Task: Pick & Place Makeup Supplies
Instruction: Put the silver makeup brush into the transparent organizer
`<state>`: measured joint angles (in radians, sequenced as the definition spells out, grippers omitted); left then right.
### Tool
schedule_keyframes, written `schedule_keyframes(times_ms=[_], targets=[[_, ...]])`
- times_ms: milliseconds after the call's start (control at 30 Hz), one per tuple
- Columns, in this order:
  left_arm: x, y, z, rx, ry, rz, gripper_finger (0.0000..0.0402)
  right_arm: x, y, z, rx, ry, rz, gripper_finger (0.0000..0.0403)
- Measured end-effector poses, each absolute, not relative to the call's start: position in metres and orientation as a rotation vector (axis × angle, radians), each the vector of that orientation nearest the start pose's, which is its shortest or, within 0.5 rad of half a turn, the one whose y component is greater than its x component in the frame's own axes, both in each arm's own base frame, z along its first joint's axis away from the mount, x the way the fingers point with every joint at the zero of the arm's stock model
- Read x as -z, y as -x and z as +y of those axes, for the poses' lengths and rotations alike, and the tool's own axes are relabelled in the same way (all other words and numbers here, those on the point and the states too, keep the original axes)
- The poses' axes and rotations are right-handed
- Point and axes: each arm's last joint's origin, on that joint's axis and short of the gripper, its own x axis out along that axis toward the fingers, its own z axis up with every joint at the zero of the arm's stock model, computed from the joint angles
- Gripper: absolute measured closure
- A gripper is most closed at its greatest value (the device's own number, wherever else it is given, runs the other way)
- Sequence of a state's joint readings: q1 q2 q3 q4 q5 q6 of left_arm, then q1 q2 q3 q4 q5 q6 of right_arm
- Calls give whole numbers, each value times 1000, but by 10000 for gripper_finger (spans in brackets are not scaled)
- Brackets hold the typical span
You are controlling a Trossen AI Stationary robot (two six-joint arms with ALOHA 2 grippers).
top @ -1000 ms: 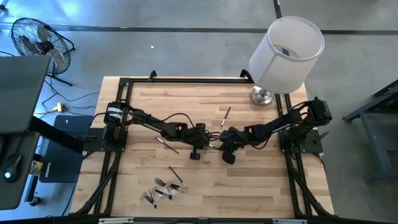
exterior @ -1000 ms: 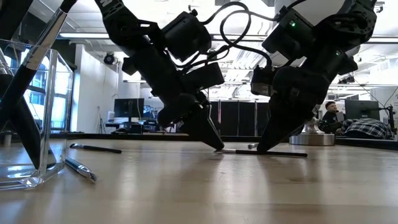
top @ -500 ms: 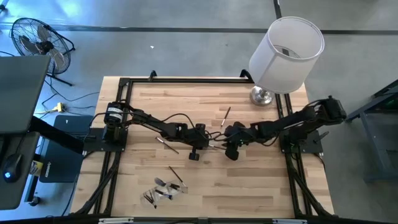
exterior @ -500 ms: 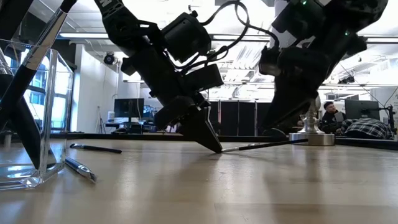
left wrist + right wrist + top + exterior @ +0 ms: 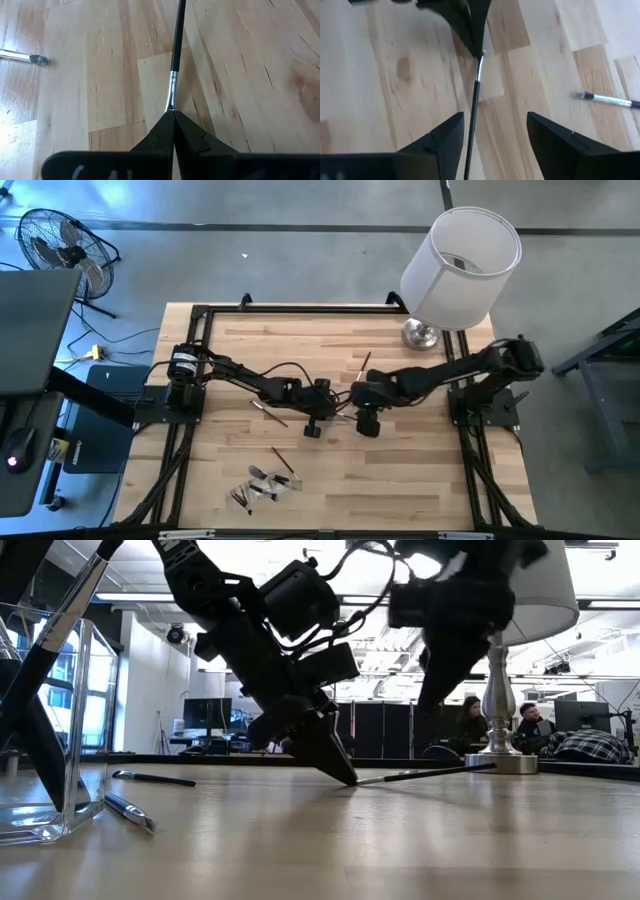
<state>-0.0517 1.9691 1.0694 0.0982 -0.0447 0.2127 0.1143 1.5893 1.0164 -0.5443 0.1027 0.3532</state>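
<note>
- Brushes (image 5: 262,485) stand in a clear holder at the near edge of the bench (image 5: 420,470) — one stray brush (image 5: 283,460) just beyond them.
- Left tool (image 5: 173,116), mid-bench, is pinched tight on the metal end of a dark-handled brush (image 5: 175,52), handle slanting up off the wood.
- Right tool (image 5: 495,132) hangs above that handle, fingers spread wide, gripping nothing.
- Farther off, another brush (image 5: 362,365) lies near the lamp (image 5: 460,265).
</note>
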Motion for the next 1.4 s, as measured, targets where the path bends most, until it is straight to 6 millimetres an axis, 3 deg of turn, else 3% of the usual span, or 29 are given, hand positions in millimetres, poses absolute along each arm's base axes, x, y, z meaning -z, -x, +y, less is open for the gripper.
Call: schedule_keyframes(times_ms=[267,367,767,900,1100,1400], targets=[[-123,-389,-15,62,-238,794,401,-179,-342,43,167,-81,1463,192],[-123,-389,-13,57,-231,794,401,-172,-351,47,164,-56,1518,192],[-122,-388,-8,50,-198,813,401,-135,-337,48,201,-90,1563,197],[-122,-388,-7,55,-192,814,401,-128,-333,48,207,-144,1572,242],[-122,-388,-7,75,-183,814,401,-127,-333,49,209,-173,1570,385],[-122,-388,-8,102,-138,815,377,-137,-331,48,235,-175,1526,393]])
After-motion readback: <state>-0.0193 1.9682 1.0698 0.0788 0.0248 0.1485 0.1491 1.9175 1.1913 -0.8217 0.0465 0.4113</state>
